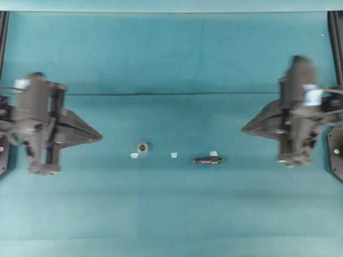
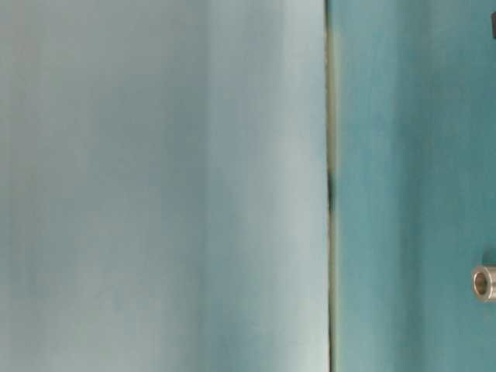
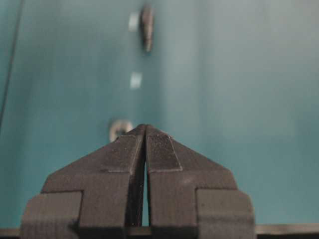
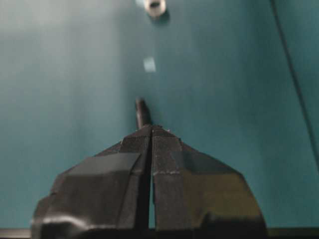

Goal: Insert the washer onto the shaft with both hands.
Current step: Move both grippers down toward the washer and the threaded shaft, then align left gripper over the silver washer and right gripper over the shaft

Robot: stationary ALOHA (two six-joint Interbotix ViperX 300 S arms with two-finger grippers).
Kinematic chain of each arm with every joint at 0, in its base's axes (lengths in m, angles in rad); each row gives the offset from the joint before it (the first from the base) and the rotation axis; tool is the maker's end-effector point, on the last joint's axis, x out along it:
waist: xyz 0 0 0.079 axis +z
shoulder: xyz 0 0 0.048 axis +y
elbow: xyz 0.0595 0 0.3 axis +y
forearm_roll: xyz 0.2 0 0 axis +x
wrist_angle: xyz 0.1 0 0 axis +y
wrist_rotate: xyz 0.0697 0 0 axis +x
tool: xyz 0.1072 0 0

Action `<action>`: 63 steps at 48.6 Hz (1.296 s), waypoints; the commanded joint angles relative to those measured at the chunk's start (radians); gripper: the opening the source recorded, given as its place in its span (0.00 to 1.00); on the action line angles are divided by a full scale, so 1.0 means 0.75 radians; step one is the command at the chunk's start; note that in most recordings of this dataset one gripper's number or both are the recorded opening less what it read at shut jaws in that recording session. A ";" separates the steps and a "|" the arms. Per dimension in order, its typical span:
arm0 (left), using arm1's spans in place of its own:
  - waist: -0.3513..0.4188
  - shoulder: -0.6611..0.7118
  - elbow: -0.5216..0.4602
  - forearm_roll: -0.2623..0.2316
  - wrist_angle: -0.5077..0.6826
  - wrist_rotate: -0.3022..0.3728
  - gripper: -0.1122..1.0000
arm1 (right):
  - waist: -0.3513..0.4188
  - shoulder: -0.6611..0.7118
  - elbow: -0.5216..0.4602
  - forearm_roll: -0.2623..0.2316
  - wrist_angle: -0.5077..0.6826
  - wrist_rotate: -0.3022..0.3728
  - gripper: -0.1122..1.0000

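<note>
Both grippers are closed and empty: the left gripper [image 1: 99,137] near the table's left edge, the right gripper [image 1: 244,128] near its right edge. The washer [image 1: 142,146] lies flat around the table's middle, left of the shaft [image 1: 208,159], well apart. Likely first: open each fully, descend squarely, pinching the shaft's collar end so its slim end stays free.

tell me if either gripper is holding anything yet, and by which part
Nothing is held. The left gripper and right gripper are both shut on nothing, apart from the washer and the shaft, which lie on the table between them.
</note>
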 commanded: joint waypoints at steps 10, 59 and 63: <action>0.027 0.245 -0.180 0.008 0.149 0.012 0.12 | -0.004 0.221 -0.176 -0.047 0.172 0.000 0.01; 0.045 0.585 -0.385 0.010 0.301 0.063 0.20 | 0.008 0.507 -0.243 -0.055 0.168 -0.022 0.22; 0.045 0.583 -0.372 0.010 0.260 0.063 0.39 | 0.008 0.509 -0.235 -0.074 0.141 -0.022 0.41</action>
